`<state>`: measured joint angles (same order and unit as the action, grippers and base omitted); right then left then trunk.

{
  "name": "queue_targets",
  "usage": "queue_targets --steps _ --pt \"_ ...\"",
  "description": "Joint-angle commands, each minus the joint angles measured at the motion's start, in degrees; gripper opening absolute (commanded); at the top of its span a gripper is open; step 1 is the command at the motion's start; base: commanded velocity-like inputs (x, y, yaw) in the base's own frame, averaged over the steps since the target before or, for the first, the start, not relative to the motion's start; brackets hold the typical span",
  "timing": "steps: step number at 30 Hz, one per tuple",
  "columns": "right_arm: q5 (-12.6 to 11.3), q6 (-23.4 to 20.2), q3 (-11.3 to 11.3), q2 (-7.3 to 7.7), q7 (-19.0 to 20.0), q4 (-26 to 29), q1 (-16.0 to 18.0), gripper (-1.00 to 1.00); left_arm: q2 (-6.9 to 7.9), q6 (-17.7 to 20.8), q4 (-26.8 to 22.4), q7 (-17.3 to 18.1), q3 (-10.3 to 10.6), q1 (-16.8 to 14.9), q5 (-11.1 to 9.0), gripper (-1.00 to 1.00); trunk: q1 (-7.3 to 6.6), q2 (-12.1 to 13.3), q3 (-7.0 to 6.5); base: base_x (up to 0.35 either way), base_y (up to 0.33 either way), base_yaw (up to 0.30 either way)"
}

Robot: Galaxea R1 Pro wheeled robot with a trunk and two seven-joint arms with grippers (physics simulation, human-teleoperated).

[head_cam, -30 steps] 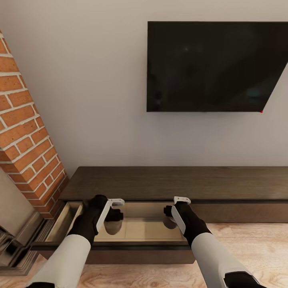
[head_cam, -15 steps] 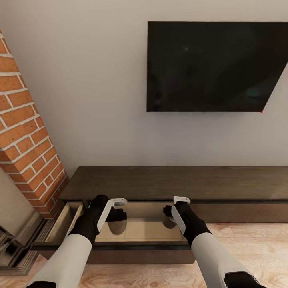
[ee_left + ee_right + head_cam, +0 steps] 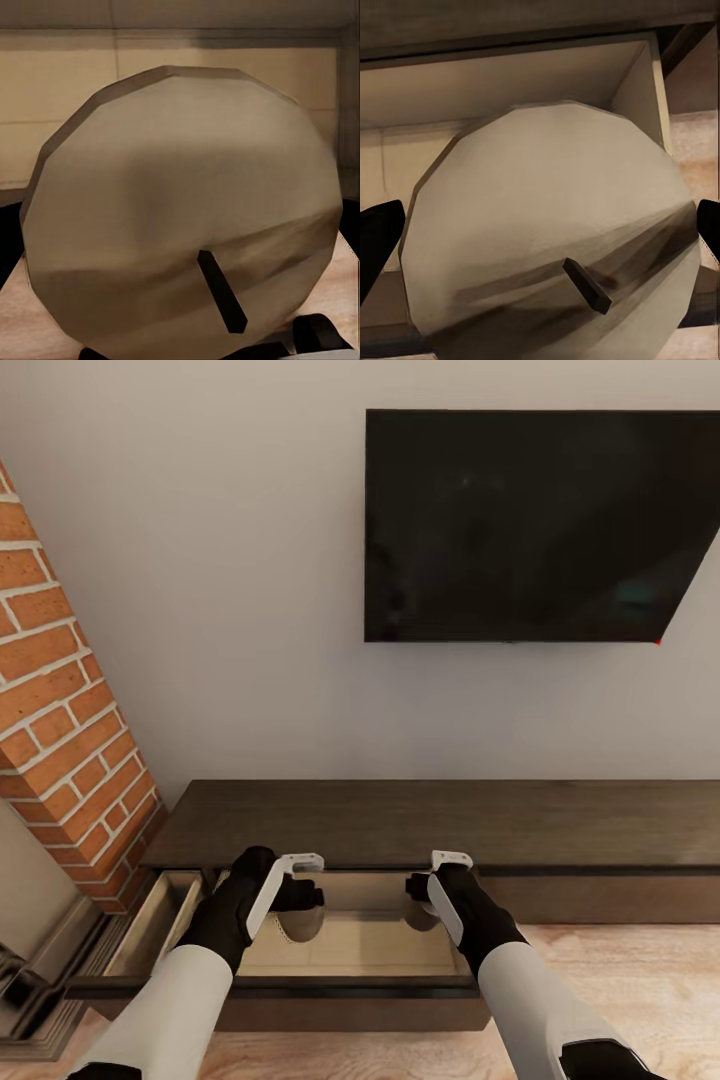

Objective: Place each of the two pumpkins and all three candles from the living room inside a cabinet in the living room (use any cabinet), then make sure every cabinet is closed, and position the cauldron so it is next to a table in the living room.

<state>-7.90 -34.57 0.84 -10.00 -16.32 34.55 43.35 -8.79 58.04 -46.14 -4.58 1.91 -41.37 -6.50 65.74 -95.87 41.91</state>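
Observation:
The long dark-brown cabinet runs along the wall, with one drawer pulled out below me, its pale wood inside showing. My left gripper is shut on a grey-beige candle over the drawer's left part. The left wrist view looks onto this candle's flat top and dark wick. My right gripper is shut on a second candle over the drawer's right part. Its top appears between two black fingertips, with the drawer's rear corner behind it.
A brick fireplace rises at the left, close to the drawer's end. A narrow open compartment lies beside the drawer there. A black TV hangs on the wall above the cabinet. Wood floor stretches to the right.
The left gripper with its candle has edged to the right and a little farther over the drawer. The right gripper has hardly moved. The whole view has shifted slightly.

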Motion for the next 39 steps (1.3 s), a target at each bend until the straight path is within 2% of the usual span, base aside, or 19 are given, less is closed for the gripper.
queue_targets --steps 1,6,20,34,39 --pt "-0.6 -0.1 0.1 0.00 -0.5 0.1 0.0 -1.00 0.02 0.2 -0.1 -0.5 0.5 0.0 -0.5 -1.00 0.01 0.0 0.05 0.101 -0.093 0.000" --pt "-0.6 -0.1 0.1 0.00 -0.5 0.1 0.0 -1.00 0.00 0.2 -0.2 -0.5 1.8 0.0 -0.8 -1.00 0.01 0.0 0.05 0.052 -0.048 0.000" --pt "-0.6 -0.2 0.1 0.00 -0.4 0.1 0.0 -1.00 0.00 0.2 -0.3 -0.5 2.2 0.0 -1.5 -1.00 0.01 0.0 0.05 0.040 -0.042 0.000" --pt "-0.6 -0.2 0.2 0.00 -0.2 0.0 0.0 -1.00 0.00 0.0 -0.3 -0.2 2.7 0.0 -1.7 -1.00 3.08 -5.6 2.57 0.000 0.000 0.000" --pt "-0.6 -0.2 0.3 0.00 2.1 0.0 0.0 -1.00 0.00 0.0 -0.3 -0.1 2.9 0.0 -1.7 -1.00 4.18 -7.6 3.46 0.000 0.000 0.000"
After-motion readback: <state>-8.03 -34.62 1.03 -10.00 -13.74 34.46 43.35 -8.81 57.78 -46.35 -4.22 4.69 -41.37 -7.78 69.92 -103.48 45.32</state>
